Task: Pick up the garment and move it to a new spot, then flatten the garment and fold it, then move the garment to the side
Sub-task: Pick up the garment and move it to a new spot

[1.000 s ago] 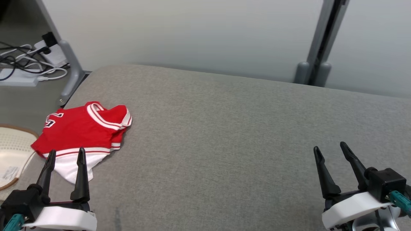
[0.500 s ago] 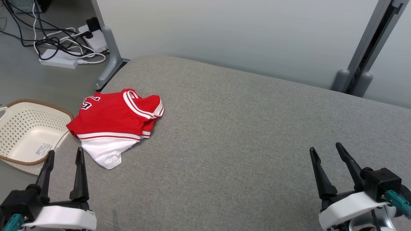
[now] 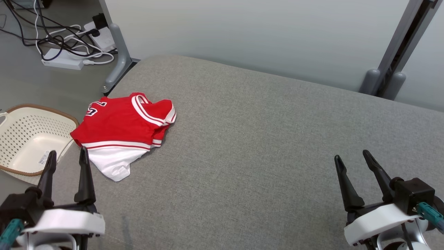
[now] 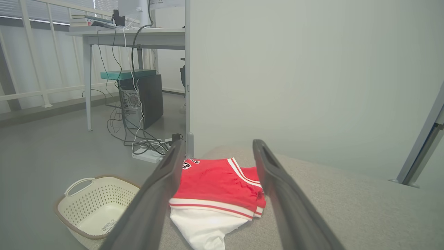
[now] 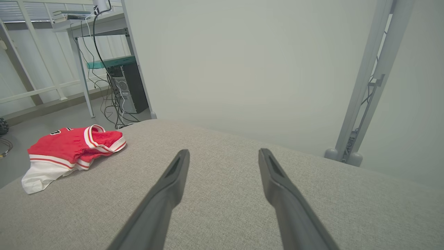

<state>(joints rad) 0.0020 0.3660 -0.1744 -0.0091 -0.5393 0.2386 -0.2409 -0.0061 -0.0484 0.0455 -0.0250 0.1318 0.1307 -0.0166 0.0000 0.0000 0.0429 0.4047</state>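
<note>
The garment point(image 3: 121, 132) is a red jersey with white stripes and a white lower part, lying crumpled near the left end of the grey cushioned surface point(image 3: 263, 146). In the left wrist view the garment point(image 4: 215, 194) lies just beyond and between the fingers. My left gripper point(image 3: 67, 154) stands open well above the surface, still short of the garment, with nothing between its fingers. My right gripper point(image 3: 352, 156) is open at the lower right, far from the garment point(image 5: 69, 152), and holds nothing.
A cream perforated basket point(image 3: 24, 139) sits on the floor left of the surface. A power strip and cables point(image 3: 66, 45) lie on the floor at the back left. A grey partition with metal posts point(image 3: 392, 69) stands behind the surface.
The head camera has swung left and down, so the whole picture shifted and more of the basket came into view. The garment lies as before. Both grippers stay open.
</note>
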